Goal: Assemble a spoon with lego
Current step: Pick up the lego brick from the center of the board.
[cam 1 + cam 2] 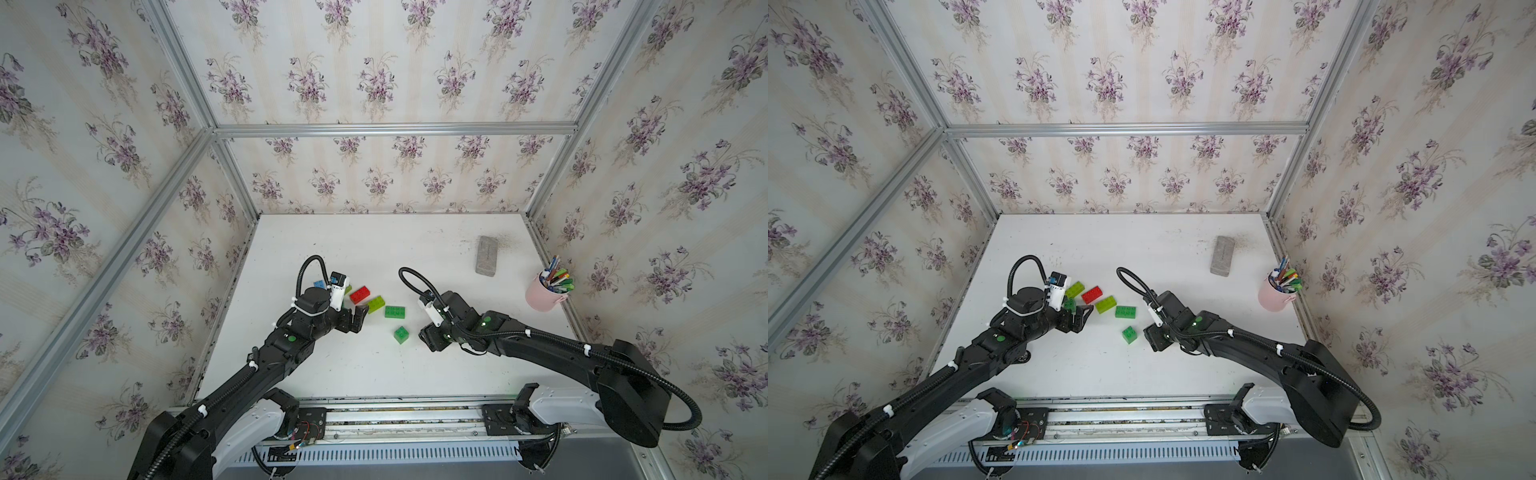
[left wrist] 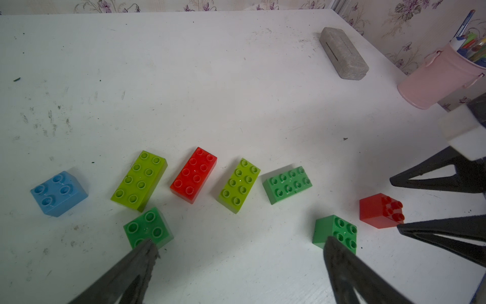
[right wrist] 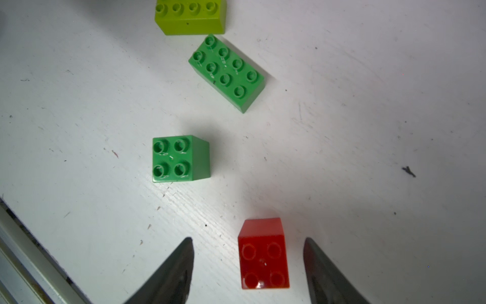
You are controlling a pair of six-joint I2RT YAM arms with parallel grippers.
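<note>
Nearest the robot, the right gripper (image 3: 247, 238) hangs low over the white table (image 1: 332, 374). Its jaws stand apart on either side of a small red square brick (image 3: 263, 252), with a gap on each side. Near it sits a green square brick (image 1: 401, 335). The left gripper (image 2: 240, 240) is spread wide and holds nothing; another green square (image 2: 147, 227) lies by one fingertip. Farther on, loose and unjoined in a ragged row, lie a green oblong brick (image 1: 394, 311), a lime brick (image 1: 375, 304), a red oblong brick (image 1: 360, 294), a second lime brick (image 1: 1074, 289) and a blue brick (image 2: 58, 193). Farthest are a grey block (image 1: 487, 255) and a pink cup (image 1: 540, 296) of pens.
</note>
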